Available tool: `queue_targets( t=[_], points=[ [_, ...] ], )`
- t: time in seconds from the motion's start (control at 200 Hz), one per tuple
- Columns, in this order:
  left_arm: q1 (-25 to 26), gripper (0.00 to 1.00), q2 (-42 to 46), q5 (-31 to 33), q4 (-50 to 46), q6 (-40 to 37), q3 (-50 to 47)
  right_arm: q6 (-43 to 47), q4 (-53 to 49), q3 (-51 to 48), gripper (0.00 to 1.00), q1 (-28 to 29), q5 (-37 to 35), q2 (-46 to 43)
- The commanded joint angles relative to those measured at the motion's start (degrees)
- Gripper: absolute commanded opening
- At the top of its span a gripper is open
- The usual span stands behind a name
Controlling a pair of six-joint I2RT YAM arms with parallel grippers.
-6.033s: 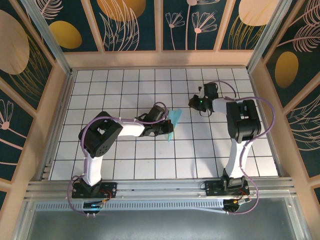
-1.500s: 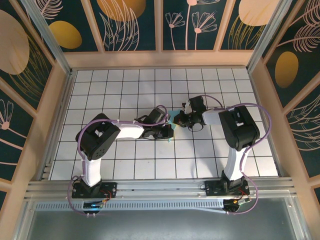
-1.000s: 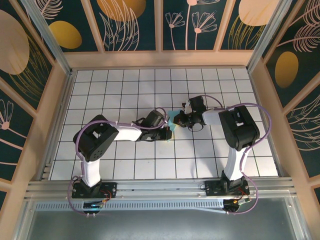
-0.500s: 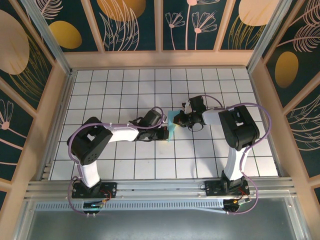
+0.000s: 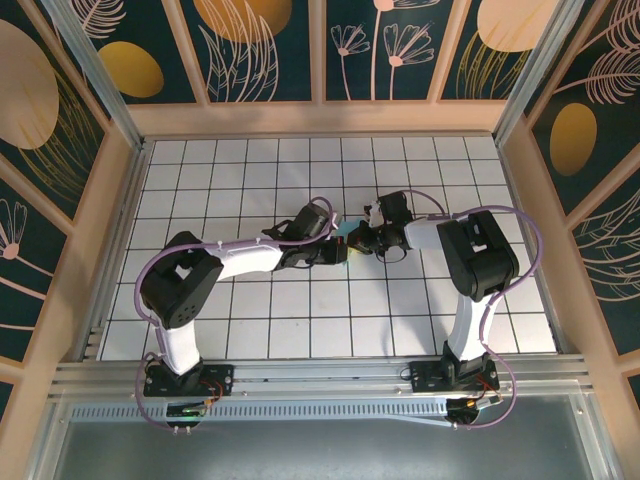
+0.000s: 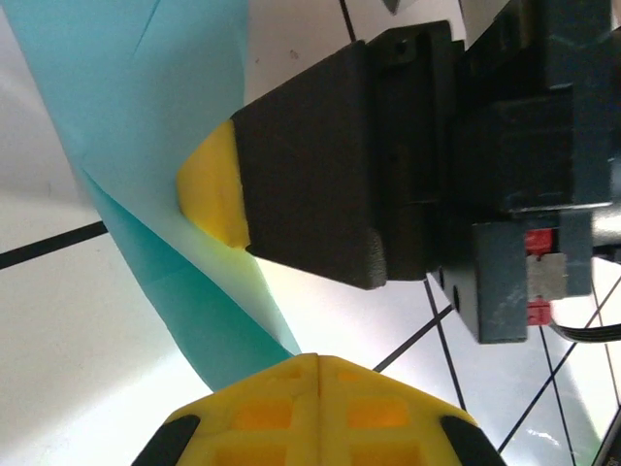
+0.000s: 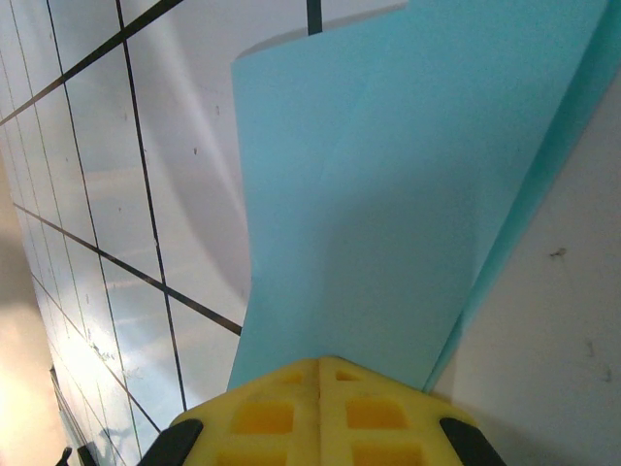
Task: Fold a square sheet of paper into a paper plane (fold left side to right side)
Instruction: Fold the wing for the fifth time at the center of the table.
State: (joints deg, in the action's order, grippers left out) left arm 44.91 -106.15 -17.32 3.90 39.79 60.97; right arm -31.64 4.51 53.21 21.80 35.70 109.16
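The folded light-blue sheet of paper (image 7: 388,175) lies on the white grid table, a narrow creased strip in the left wrist view (image 6: 146,87). From above only a sliver of paper (image 5: 343,231) peeks out between the two grippers at mid-table. My left gripper (image 6: 318,357) is shut, its yellow tips touching the paper's darker folded edge. My right gripper (image 7: 320,361) is shut too, its tips pressed down on the paper's surface. One of the right gripper's yellow pads (image 6: 209,194) rests on the sheet. The grippers (image 5: 338,255) (image 5: 358,240) nearly meet.
The white grid table (image 5: 250,320) is ringed by wooden walls (image 5: 320,118) at the back and sides. A metal rail (image 5: 320,375) with both arm bases runs along the near edge. The right arm's elbow (image 5: 480,250) stands tall at the right.
My left gripper has risen, and its elbow has swung left. Less paper shows from above. The right arm has moved toward the middle.
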Motion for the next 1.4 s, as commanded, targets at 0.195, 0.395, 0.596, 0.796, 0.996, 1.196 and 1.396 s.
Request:
queue_targets(
  t=[0.195,0.395,0.596,0.796,0.996,1.196,1.396],
  points=[
    [-0.38,0.02,5.12,5.35,-3.78,-0.01,-6.99,1.31,-4.29,-1.28,0.00,0.51,-6.35,4.57],
    [-0.36,0.02,7.62,4.50,-2.89,0.33,-6.35,1.34,-4.20,-1.52,0.00,0.45,-6.27,4.82],
    [0.18,0.01,4.21,-5.55,3.29,0.95,-2.34,1.27,-4.23,-1.59,0.00,0.49,-6.27,4.66],
    [1.38,0.01,-1.59,-7.41,2.95,0.20,2.72,1.24,-3.90,-2.03,0.00,0.47,-6.17,4.80],
    [1.39,0.01,-4.04,-5.16,1.94,-0.33,3.48,1.26,-3.80,-2.25,0.00,0.52,-6.09,4.84],
    [1.27,0.01,-4.76,-2.17,1.72,-0.74,2.07,1.24,-3.80,-2.15,0.00,0.57,-6.11,4.91],
    [1.34,0.01,-6.15,-2.32,2.77,-0.93,1.30,1.26,-3.90,-2.30,0.00,0.56,-6.17,4.88]
  ],
)
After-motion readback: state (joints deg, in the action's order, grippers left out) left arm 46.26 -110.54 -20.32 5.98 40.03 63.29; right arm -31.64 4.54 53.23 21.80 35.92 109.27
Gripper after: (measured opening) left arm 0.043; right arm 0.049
